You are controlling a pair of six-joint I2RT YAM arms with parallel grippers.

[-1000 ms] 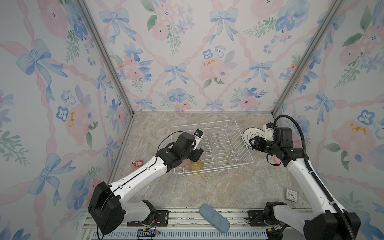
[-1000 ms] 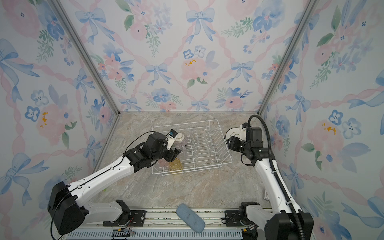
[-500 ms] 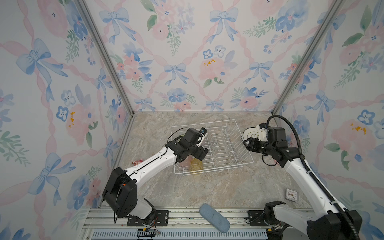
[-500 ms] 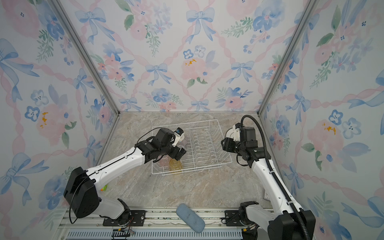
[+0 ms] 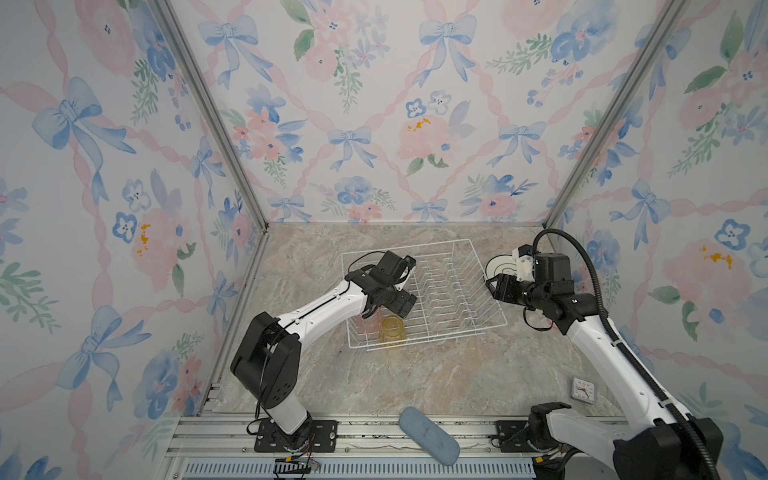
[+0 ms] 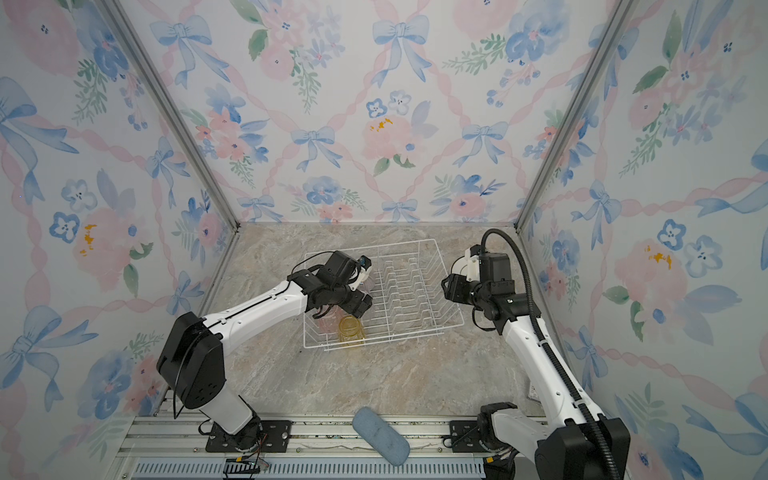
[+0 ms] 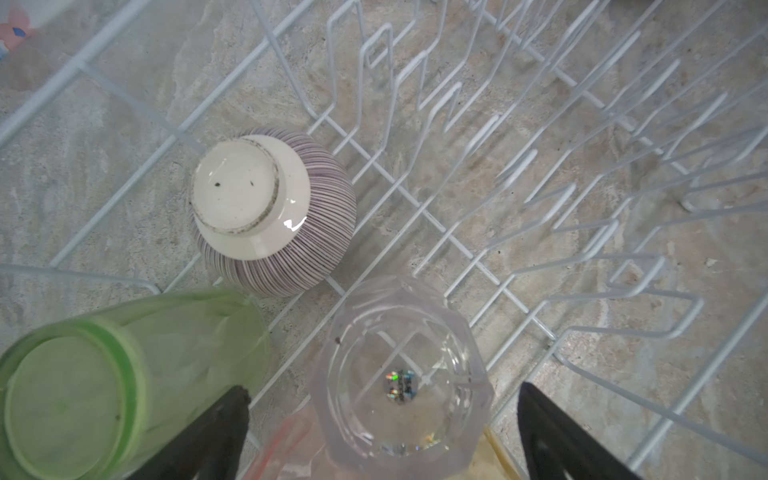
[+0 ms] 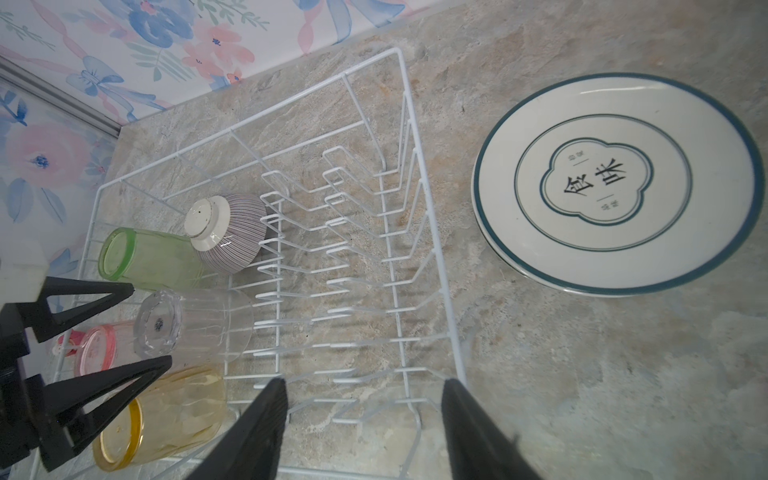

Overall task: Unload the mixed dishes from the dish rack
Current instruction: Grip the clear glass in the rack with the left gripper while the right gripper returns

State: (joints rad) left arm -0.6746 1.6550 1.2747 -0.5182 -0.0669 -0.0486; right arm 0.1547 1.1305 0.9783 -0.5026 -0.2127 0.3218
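Note:
The white wire dish rack (image 5: 457, 291) (image 6: 415, 286) (image 8: 399, 208) holds an upturned striped bowl (image 7: 270, 208) (image 8: 226, 232) and upturned green (image 7: 124, 374), clear (image 7: 401, 374) (image 8: 195, 324), pink (image 8: 97, 349) and yellow (image 5: 392, 328) (image 8: 166, 415) tumblers. My left gripper (image 5: 376, 313) (image 7: 382, 388) is open, with one finger on each side of the clear tumbler and a gap on both sides. My right gripper (image 5: 494, 286) (image 8: 363, 382) is open and empty above the rack's right rim. Stacked white, dark-rimmed plates (image 8: 615, 183) (image 5: 498, 266) lie on the table right of the rack.
A blue oblong pad (image 5: 428, 434) lies at the table's front edge. A small white square clock (image 5: 583, 390) sits at the front right. A pink toy (image 7: 12, 33) lies outside the rack's left side. Patterned walls close in three sides.
My left gripper's jaws have opened wider and it has come down over the tumblers. My right gripper has barely moved and is still by the rack's right rim.

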